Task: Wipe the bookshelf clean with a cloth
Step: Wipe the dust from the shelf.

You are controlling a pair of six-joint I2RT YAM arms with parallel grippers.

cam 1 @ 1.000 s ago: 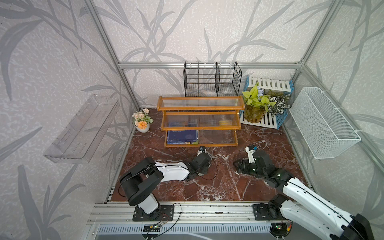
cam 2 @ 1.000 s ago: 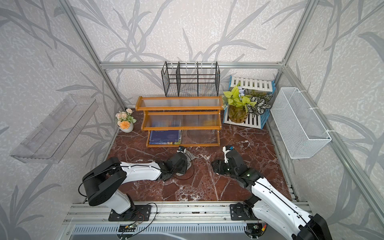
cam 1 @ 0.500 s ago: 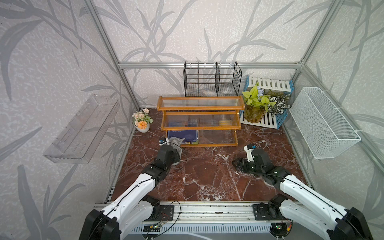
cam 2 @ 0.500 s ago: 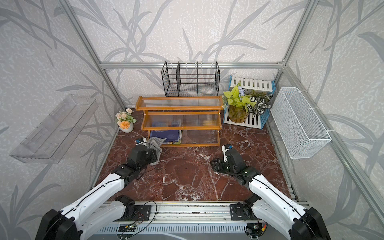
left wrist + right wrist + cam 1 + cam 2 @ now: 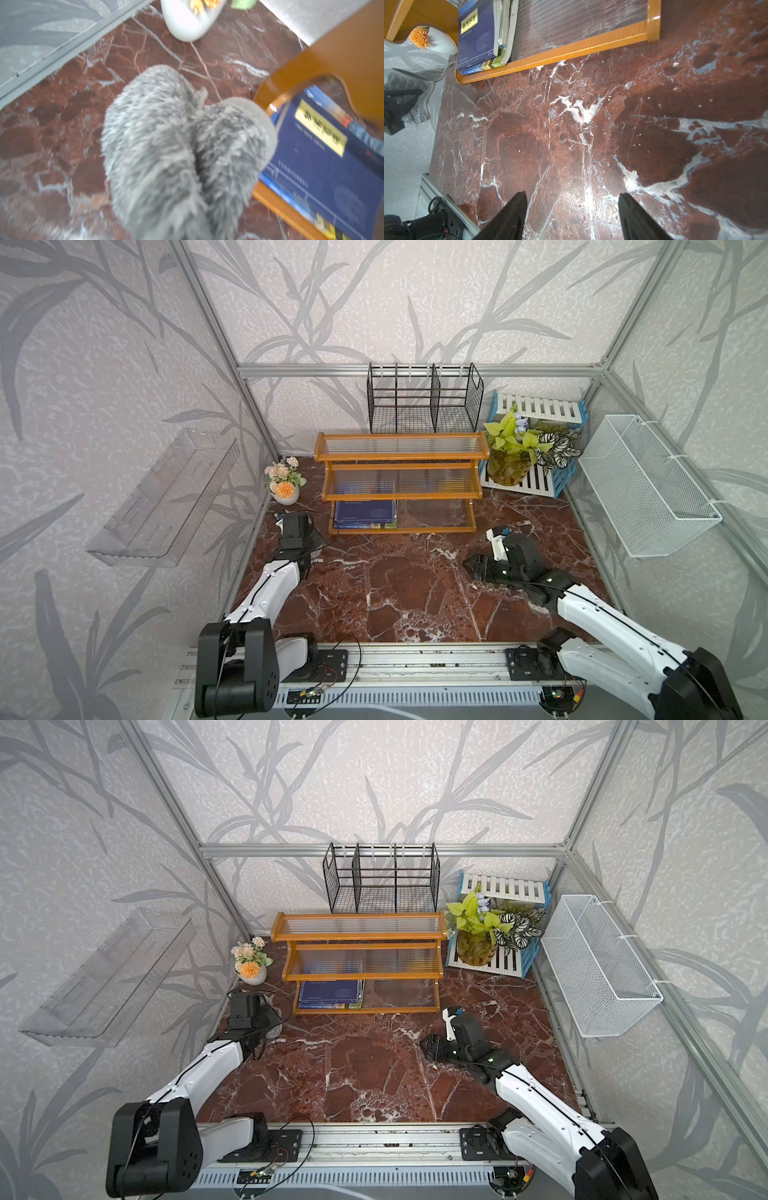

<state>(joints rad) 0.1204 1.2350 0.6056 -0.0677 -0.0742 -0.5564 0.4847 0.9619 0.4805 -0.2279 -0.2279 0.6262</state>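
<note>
The bookshelf (image 5: pixel 399 457) (image 5: pixel 357 936) stands at the back middle, an orange-brown stepped frame with clear ribbed boards. My left gripper (image 5: pixel 301 531) (image 5: pixel 253 1013) is by the shelf's left end, low over the floor and shut on the cloth (image 5: pixel 316 540) (image 5: pixel 275 1020). In the left wrist view the fuzzy grey cloth (image 5: pixel 182 149) hangs in a bunch and hides the fingers; the shelf's end frame (image 5: pixel 332 62) is close beside it. My right gripper (image 5: pixel 478 566) (image 5: pixel 572 195) rests low over the marble floor at the right, open and holding nothing.
Blue books (image 5: pixel 365 514) lie on the lowest tier's left half. A small flower pot (image 5: pixel 284 489) stands close behind the left gripper. A black wire rack (image 5: pixel 424 402), a potted plant (image 5: pixel 511 452), a white wall basket (image 5: pixel 648 485) and a clear wall tray (image 5: pixel 162 497) ring the floor.
The left arm has swung from the middle of the floor to the left with the cloth in its grip, ending beside the shelf's left end. The right arm has barely moved.
</note>
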